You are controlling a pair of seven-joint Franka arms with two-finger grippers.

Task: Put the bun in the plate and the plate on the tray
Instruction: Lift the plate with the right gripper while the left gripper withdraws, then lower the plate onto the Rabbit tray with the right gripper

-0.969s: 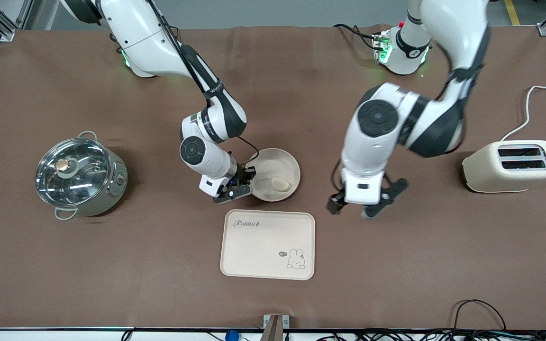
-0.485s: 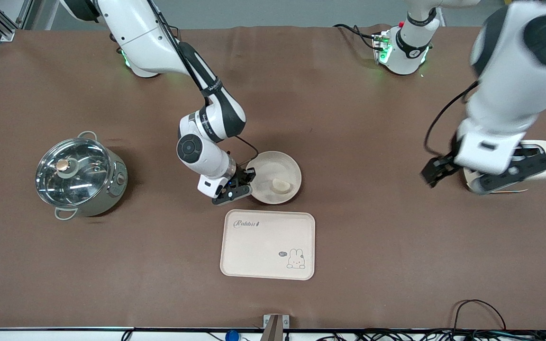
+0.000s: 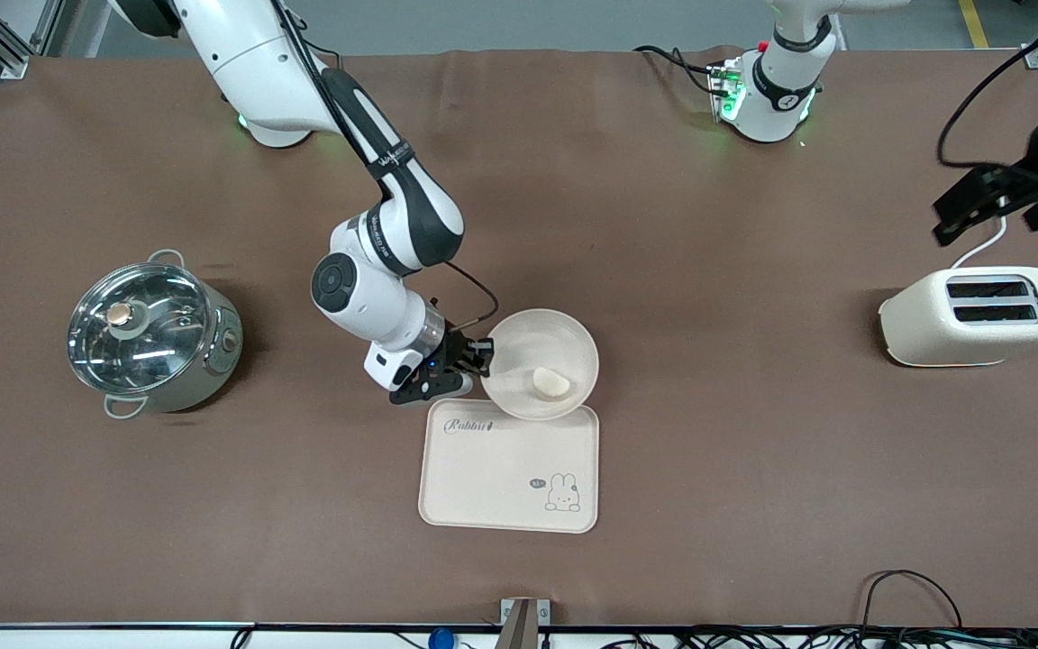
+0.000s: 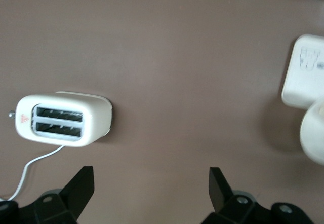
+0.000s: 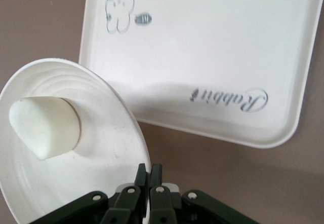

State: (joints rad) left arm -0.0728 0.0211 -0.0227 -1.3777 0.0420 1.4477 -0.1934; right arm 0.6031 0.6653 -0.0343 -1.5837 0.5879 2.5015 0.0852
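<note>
- Front view: right end effector (image 3: 474, 359) pinches the rim of the plate (image 3: 519, 347) on the side toward the right arm's end of the desk (image 3: 753, 469); plate looks lifted.
- Bun (image 3: 551, 383) sits inside the plate, off-centre, on the part nearest the tray (image 3: 508, 487).
- Plate overlaps only the tray edge farthest from the front camera, by the "Rabbit" script; most of the plate is off the tray.
- Key relation: tray centre lies toward the front camera from the held plate, tray's long axis running across the desk; judged next move is carry that way, then lower.
- Right wrist view: fingers (image 5: 150, 176) closed thin on the plate rim (image 5: 129, 133).
- Left end effector (image 3: 997, 200) spread wide, holding nothing, up over the desk above the toaster (image 3: 974, 315), still drawing away; well apart from the tray, so right arm is nearer.
</note>
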